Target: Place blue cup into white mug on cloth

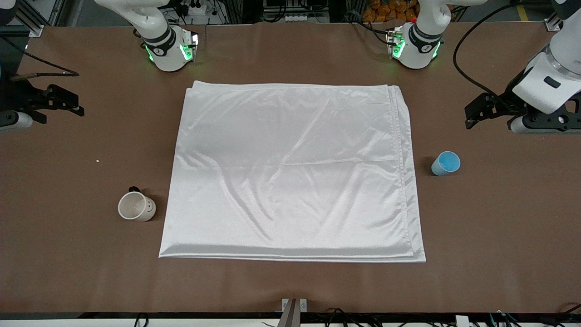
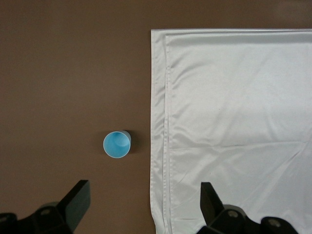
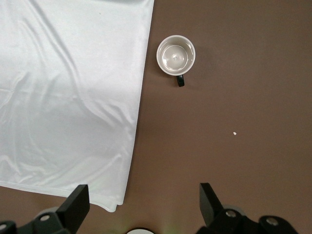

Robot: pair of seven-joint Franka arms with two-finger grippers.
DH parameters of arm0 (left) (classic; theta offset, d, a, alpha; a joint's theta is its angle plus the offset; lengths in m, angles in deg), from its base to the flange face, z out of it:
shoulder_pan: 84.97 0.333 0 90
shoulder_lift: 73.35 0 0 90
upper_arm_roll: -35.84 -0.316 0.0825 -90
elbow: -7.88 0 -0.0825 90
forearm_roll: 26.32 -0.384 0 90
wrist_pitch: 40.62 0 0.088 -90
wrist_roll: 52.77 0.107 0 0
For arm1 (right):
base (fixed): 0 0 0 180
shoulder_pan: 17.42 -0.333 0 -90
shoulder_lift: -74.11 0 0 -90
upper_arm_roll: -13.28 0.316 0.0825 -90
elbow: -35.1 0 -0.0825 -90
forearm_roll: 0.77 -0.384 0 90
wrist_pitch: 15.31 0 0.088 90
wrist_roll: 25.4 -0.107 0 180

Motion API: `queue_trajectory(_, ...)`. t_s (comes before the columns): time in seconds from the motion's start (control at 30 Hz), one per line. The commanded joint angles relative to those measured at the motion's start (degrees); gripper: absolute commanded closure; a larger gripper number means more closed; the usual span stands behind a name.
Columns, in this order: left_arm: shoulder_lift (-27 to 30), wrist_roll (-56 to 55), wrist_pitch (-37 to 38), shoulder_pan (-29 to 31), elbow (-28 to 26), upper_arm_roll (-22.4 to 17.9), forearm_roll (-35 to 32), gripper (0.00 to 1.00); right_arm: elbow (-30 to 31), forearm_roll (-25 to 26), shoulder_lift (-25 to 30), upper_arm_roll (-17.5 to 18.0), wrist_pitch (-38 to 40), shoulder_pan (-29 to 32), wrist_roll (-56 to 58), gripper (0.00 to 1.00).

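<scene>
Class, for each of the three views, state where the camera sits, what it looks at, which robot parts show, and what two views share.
Front view: high across the table, facing both bases; shows the cloth, blue cup, white mug, and both arms waiting at the table's ends.
Left wrist view: looks down past the open left gripper at the cup and cloth edge.
Right wrist view: looks down past the open right gripper at the mug and cloth edge.
Shared: the cloth.

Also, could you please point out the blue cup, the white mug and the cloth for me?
blue cup (image 1: 445,163): front view, on its bright blue inside.
white mug (image 1: 136,206): front view, on its side wall just under the rim.
cloth (image 1: 290,172): front view, on its wrinkled middle.
</scene>
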Motion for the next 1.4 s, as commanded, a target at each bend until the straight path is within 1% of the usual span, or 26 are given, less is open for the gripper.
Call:
queue_trajectory(0.0,-0.9,1.0,0.1,-0.3,1.4,-0.1,-0.6,0.00,0.9,0.8,2.0,-0.7,0.0,-0.3,-0.4,0.00)
queue_trajectory(0.4,-1.0,1.0,0.1,-0.2,1.4,-0.2,0.1,0.00,-0.1,1.4,2.3,-0.7,-0.8,-0.4,-0.4,0.00)
queue_trajectory(0.73,-0.8,1.0,0.5,0.0,0.3,-0.2,0.1,0.00,0.0,1.4,2.3,-0.7,-1.8,-0.3,-0.4,0.00)
queue_trajectory(0.8,-0.2,1.1,0.5,0.1,-1.5,-0.2,0.1,0.00,0.1,1.3,2.2,-0.7,-2.2,-0.3,-0.4,0.00)
queue_trajectory(0.97,-0.6,1.2,0.0,0.1,-3.2,-0.2,0.1,0.00,0.3,1.3,2.1,-0.7,-3.4,-0.3,-0.4,0.00)
queue_trajectory(1.07,-0.5,1.2,-1.6,0.3,-5.1,-0.3,0.1,0.00,0.3,1.3,2.0,-0.6,-3.6,-0.3,-0.5,0.00)
queue_trajectory(1.2,0.0,1.2,-4.9,0.6,-9.8,-0.5,0.1,0.00,0.4,1.3,2.0,-0.7,-3.7,-0.3,-0.5,0.00)
queue_trajectory(1.37,1.3,1.1,-11.6,0.8,-17.8,-1.0,0.0,0.00,0.5,1.4,1.7,-0.7,-3.6,-0.2,-0.4,0.00)
